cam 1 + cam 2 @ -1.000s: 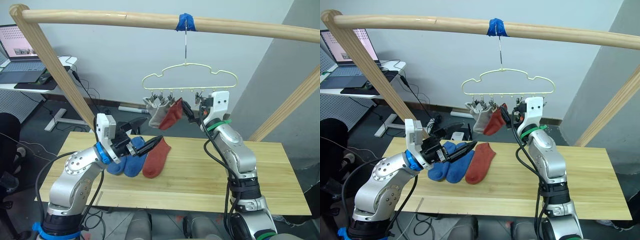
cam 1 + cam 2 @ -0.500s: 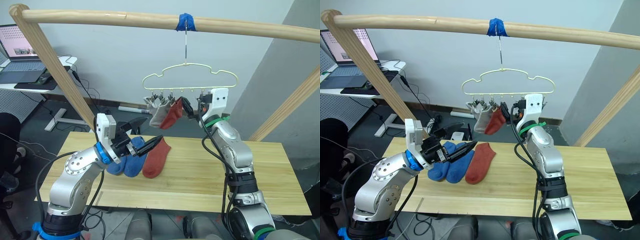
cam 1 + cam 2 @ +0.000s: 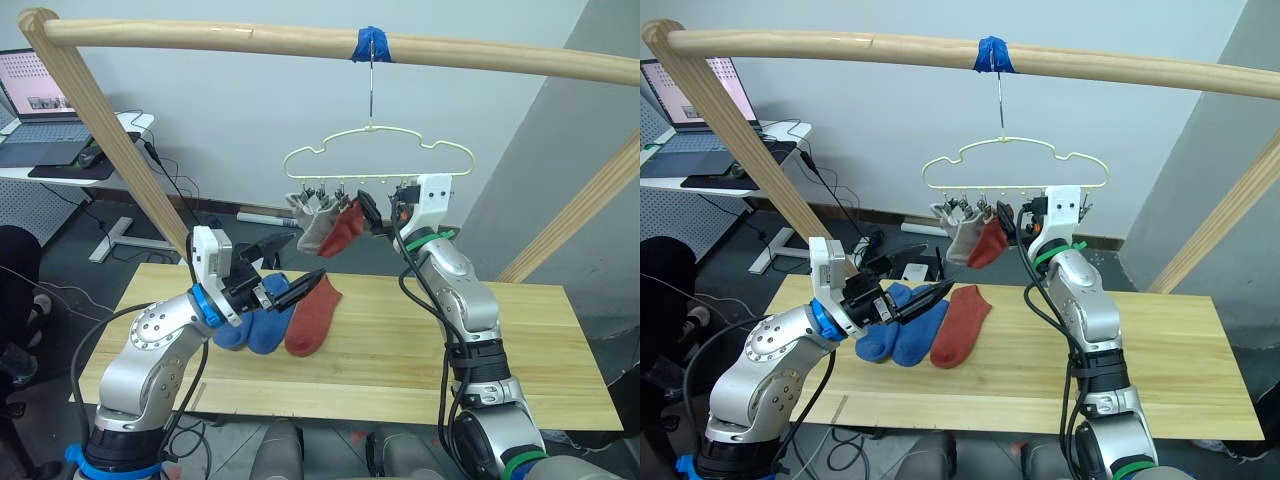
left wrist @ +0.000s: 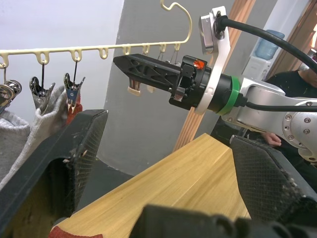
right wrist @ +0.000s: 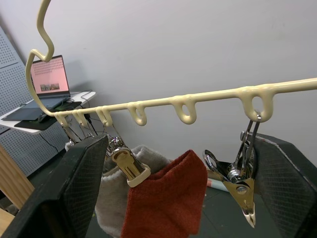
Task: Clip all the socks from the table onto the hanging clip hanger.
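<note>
On the table point(image 3: 420, 340), the rust-red sock point(image 3: 312, 318) lies cuff-away; both end effectors point(image 3: 300, 290) point(image 3: 366, 212) gape.

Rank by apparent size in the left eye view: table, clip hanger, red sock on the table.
1. Table, largest by far.
2. Clip hanger.
3. Red sock. The hanger is thin wire but spans wider.

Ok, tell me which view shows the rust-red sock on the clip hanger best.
The right wrist view: the hung rust-red sock sits close up under the clip hanger, beside a grey sock. Both eye views show it small, next to the right gripper. The left wrist view catches just a sliver.
</note>
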